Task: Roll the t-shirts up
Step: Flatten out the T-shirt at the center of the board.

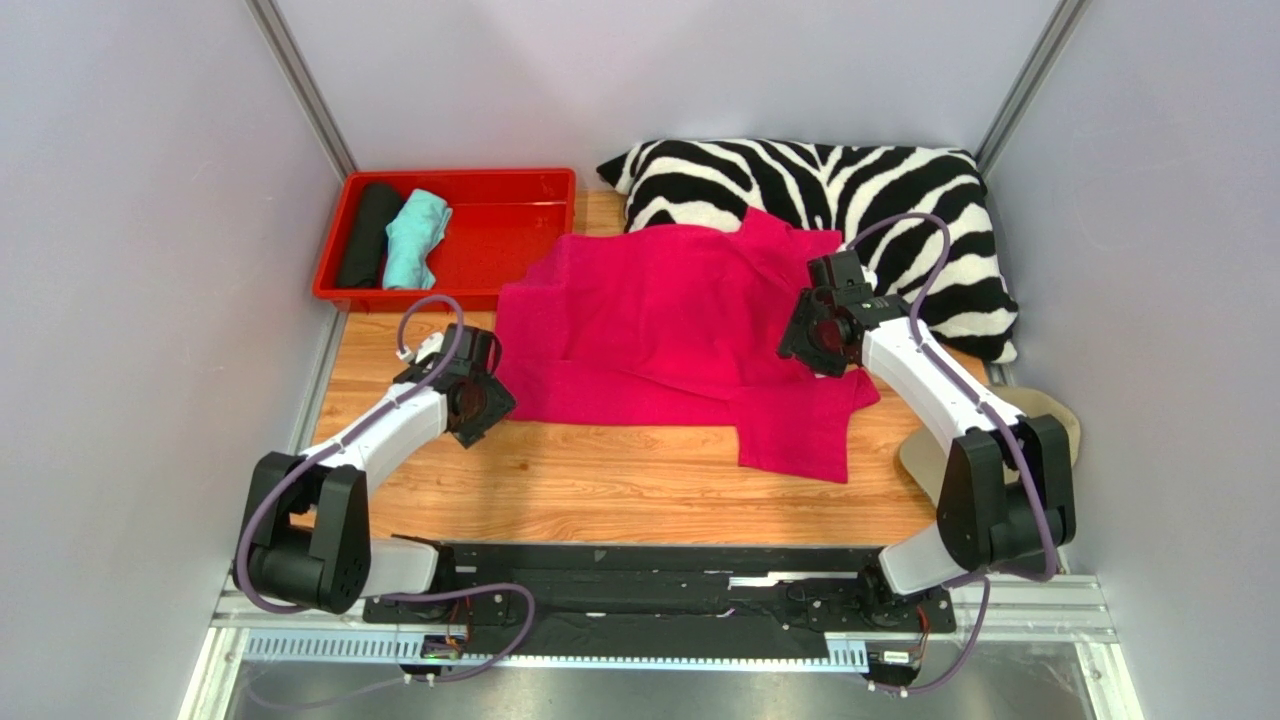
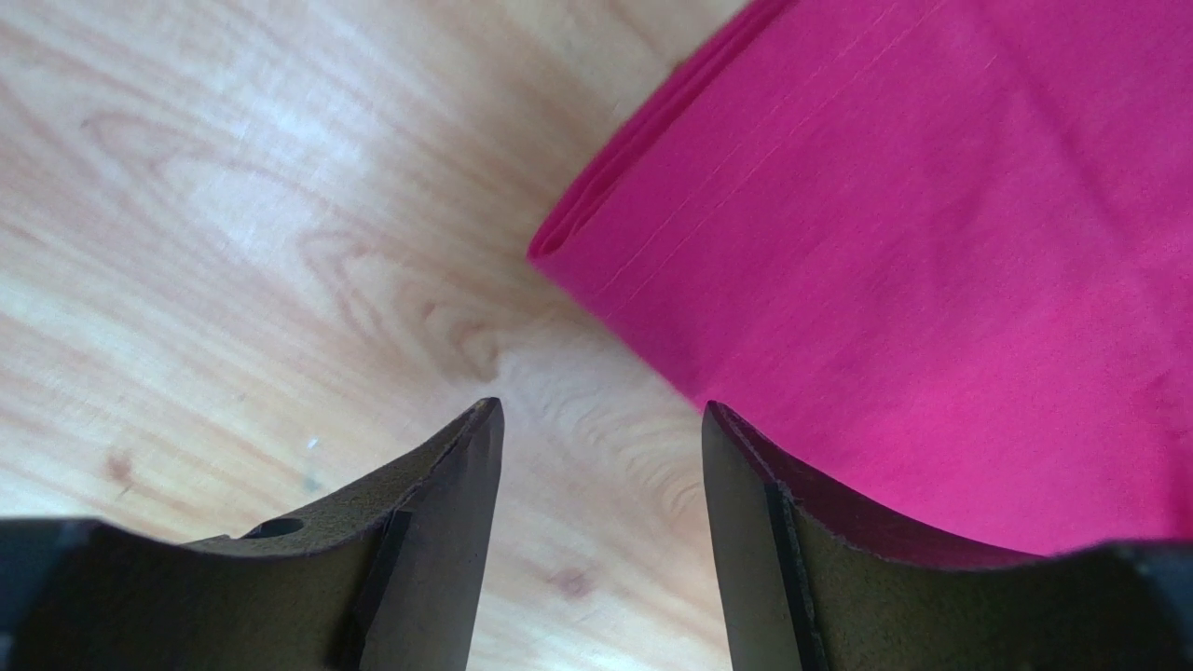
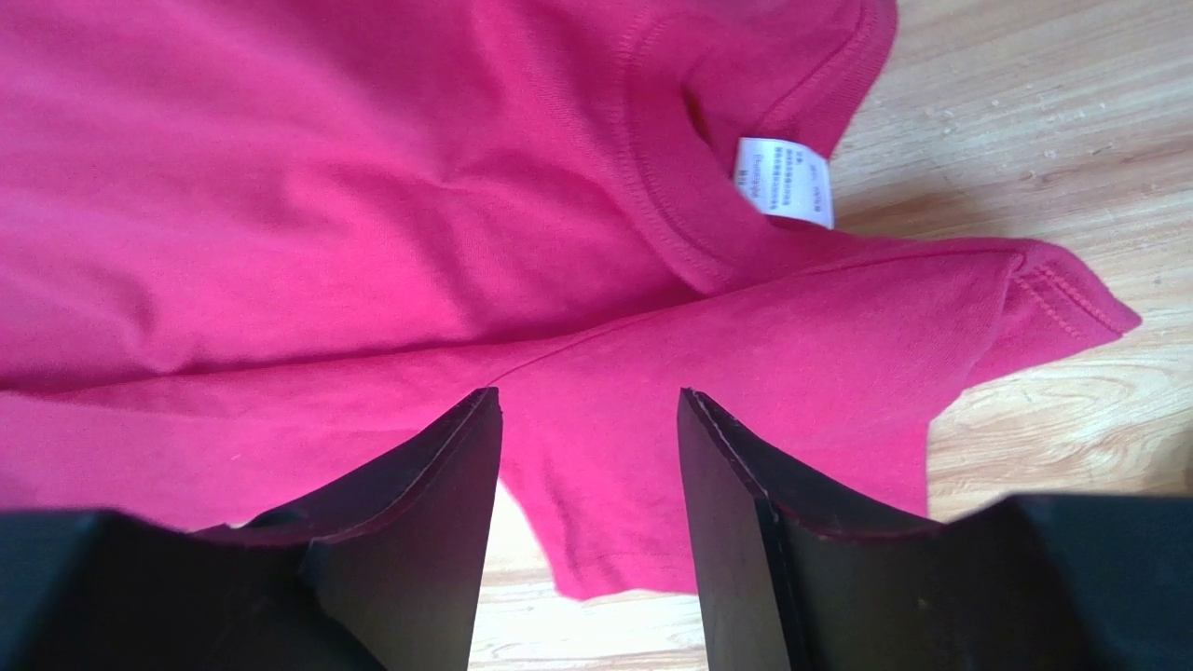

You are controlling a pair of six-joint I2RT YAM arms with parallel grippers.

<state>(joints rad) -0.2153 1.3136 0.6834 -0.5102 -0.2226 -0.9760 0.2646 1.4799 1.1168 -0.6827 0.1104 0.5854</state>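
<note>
A magenta-pink t-shirt (image 1: 676, 330) lies spread on the wooden table, its far edge against the pillow and one sleeve hanging toward the front. My left gripper (image 1: 484, 393) is open at the shirt's left folded edge (image 2: 910, 210). In the left wrist view the left gripper (image 2: 601, 408) has only bare wood between its fingers. My right gripper (image 1: 812, 333) is open over the shirt's right side. In the right wrist view the right gripper (image 3: 588, 396) hovers above the pink cloth (image 3: 350, 210), near the collar with its white label (image 3: 786, 179), and holds nothing.
A red tray (image 1: 451, 177) at the back left holds a black fabric roll (image 1: 365, 236) and a teal roll (image 1: 415, 240). A zebra-striped pillow (image 1: 842, 195) lies at the back right. A beige cap (image 1: 1037, 413) sits by the right arm. Grey walls enclose the table (image 1: 601, 480).
</note>
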